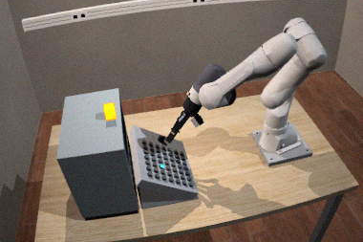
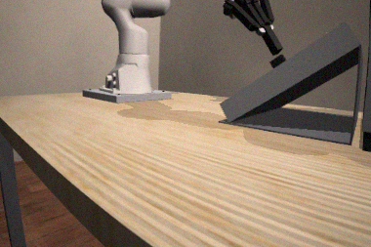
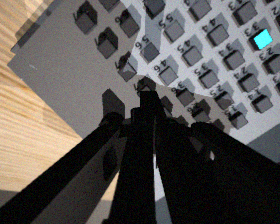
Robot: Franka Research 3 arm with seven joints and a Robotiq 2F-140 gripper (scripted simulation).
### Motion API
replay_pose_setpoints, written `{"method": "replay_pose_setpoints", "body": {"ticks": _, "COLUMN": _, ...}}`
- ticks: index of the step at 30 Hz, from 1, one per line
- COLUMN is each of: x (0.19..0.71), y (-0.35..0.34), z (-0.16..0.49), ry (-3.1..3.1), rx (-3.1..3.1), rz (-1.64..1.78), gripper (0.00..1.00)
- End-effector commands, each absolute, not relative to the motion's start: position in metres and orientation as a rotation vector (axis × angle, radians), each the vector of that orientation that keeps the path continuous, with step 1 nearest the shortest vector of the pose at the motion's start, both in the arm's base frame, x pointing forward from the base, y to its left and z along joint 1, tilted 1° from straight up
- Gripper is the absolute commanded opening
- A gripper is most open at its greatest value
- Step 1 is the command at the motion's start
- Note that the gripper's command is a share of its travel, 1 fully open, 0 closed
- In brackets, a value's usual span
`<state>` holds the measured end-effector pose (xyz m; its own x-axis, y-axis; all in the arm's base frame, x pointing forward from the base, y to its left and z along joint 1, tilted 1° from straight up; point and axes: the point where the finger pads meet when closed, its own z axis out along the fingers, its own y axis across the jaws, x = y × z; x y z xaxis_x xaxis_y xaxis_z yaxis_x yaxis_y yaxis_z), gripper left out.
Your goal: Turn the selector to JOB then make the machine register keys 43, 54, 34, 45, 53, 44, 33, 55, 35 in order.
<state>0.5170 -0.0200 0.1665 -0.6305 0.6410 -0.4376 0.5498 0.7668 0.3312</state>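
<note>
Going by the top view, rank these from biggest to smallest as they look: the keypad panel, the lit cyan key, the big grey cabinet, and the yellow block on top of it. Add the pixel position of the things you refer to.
1. Grey cabinet (image 1: 91, 133)
2. Keypad panel (image 1: 164, 193) (image 2: 293, 67)
3. Yellow block (image 1: 110, 112)
4. Cyan key (image 1: 162, 166) (image 3: 263, 39)

The fingers hide part of the keypad (image 1: 183, 183) (image 2: 293, 69) (image 3: 51, 75) from me, its lowest labels too blurred to read.
</note>
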Motion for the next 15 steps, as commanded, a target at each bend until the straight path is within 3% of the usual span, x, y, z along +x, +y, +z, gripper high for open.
{"method": "replay_pose_setpoints", "body": {"ticks": 1, "x": 0.517, "y": -0.026, "z": 0.168, "ry": 2.455, "rx": 0.675, "rz": 0.186, "gripper": 0.1}}
{"method": "replay_pose_setpoints", "body": {"ticks": 15, "x": 0.516, "y": -0.046, "z": 0.171, "ry": 2.502, "rx": 0.432, "rz": 0.11, "gripper": 0.1}}
